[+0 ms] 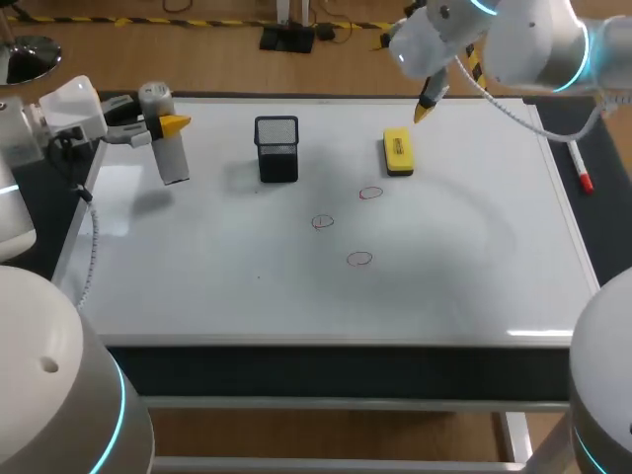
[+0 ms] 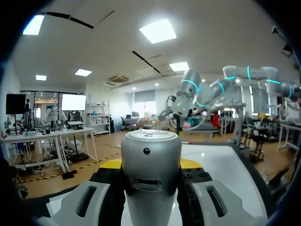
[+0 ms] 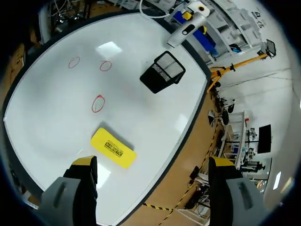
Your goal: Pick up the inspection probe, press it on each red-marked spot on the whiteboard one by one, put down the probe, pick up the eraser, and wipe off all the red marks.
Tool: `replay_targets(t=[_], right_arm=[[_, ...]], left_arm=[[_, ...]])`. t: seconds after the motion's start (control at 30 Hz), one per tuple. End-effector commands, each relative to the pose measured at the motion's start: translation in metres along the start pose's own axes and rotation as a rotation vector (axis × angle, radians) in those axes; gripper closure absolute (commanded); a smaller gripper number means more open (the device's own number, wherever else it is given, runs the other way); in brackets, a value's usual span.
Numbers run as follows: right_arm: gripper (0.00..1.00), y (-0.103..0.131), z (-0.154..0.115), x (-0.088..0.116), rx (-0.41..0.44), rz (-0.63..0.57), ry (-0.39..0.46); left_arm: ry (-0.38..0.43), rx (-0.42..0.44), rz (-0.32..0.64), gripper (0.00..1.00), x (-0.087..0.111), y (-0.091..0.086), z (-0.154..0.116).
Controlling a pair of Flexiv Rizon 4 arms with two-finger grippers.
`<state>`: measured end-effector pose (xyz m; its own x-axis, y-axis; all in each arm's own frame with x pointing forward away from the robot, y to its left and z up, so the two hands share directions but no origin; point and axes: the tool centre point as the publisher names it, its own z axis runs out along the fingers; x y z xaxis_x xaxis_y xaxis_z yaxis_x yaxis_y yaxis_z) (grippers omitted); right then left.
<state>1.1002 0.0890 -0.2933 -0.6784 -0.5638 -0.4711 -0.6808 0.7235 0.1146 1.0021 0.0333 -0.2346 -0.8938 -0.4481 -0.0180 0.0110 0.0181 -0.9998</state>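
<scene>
My left gripper (image 1: 166,125) is shut on the grey inspection probe (image 1: 169,150), holding it tilted above the whiteboard's (image 1: 197,286) far left corner. In the left wrist view the probe (image 2: 150,165) fills the gap between the fingers (image 2: 89,200). Three red circles are drawn mid-board: one (image 1: 370,194), another (image 1: 323,222) and the nearest (image 1: 359,259). The yellow eraser (image 1: 398,151) lies flat behind them. My right gripper (image 1: 427,104) hangs open above the far edge, and in its own view the eraser (image 3: 113,147) lies just ahead of the wide-open gripper (image 3: 150,167).
A black mesh cup (image 1: 276,148) stands between the probe and the eraser, and also shows in the right wrist view as the mesh cup (image 3: 163,72). A red-capped marker (image 1: 581,168) lies off the board's right edge on the dark surface.
</scene>
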Motion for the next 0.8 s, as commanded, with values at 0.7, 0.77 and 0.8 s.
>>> replay_targets(t=[0.7, 0.77, 0.8], right_arm=[[0.00, -0.012, 0.040, 0.037, -0.072, -0.634, 0.438], [0.00, -0.014, 0.042, 0.040, -0.090, -0.651, 0.429], [0.00, -0.015, 0.044, 0.042, -0.092, -0.653, 0.431]], left_arm=[[0.002, 0.004, 0.002, 1.00, -0.001, 0.000, 0.000], [0.002, 0.004, 0.002, 1.00, -0.001, 0.000, 0.000], [0.002, 0.004, 0.002, 1.00, -0.001, 0.000, 0.000]])
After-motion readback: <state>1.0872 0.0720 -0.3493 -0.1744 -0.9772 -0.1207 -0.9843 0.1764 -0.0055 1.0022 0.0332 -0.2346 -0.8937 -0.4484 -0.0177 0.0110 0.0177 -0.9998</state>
